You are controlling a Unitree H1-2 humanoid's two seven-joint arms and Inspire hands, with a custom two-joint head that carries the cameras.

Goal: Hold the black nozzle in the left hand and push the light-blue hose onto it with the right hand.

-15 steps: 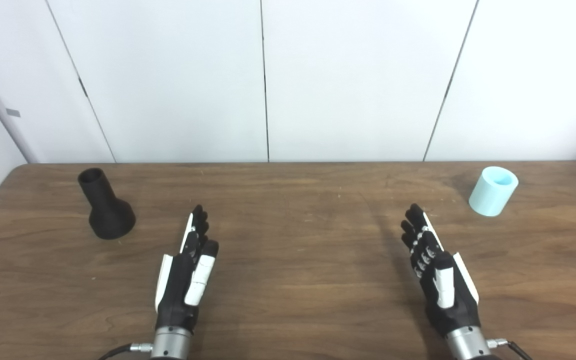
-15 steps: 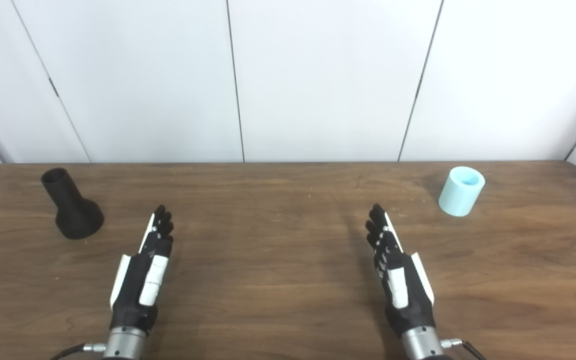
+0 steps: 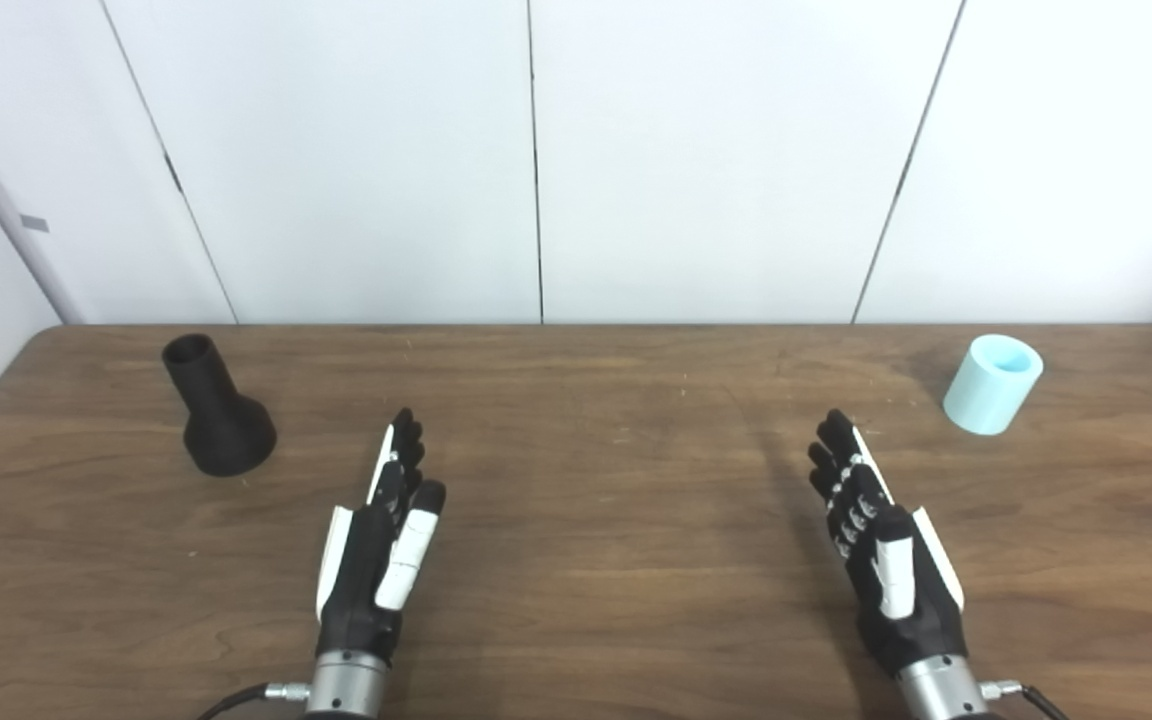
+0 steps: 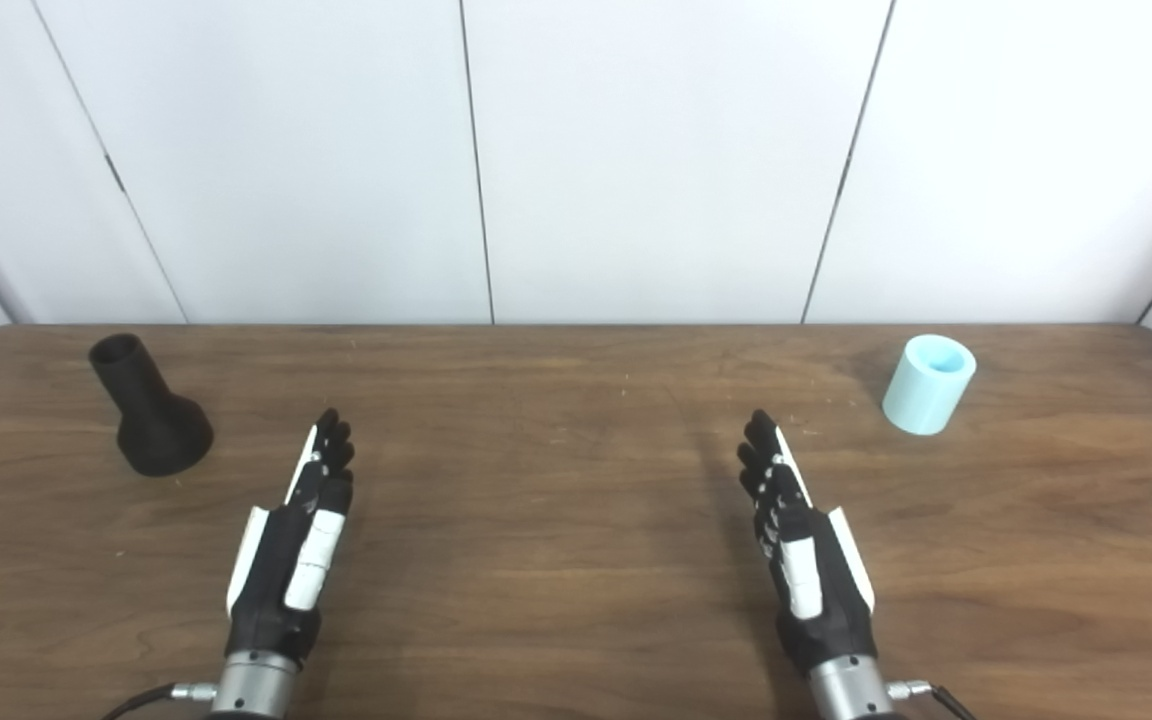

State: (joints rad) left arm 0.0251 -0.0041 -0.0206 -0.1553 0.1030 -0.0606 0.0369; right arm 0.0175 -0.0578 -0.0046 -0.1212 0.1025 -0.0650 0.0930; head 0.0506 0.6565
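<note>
The black nozzle [image 3: 216,410] stands upright on its flared base at the table's far left, narrow mouth up. At the far right stands the light-blue hose piece [image 3: 992,384], a short open cylinder. My left hand [image 3: 381,545] hovers over the near table, open with fingers stretched forward, to the right of the nozzle and nearer me. In the same pose, my right hand [image 3: 881,550] is open, left of the hose and nearer me. Neither hand touches anything.
The brown wooden table [image 3: 596,480] spans the view, its far edge against white wall panels [image 3: 536,160]. Bare wood lies between the two hands and between each hand and its object.
The whole picture has shifted slightly to the right, so the camera moved. Both hands and both objects stay where they were.
</note>
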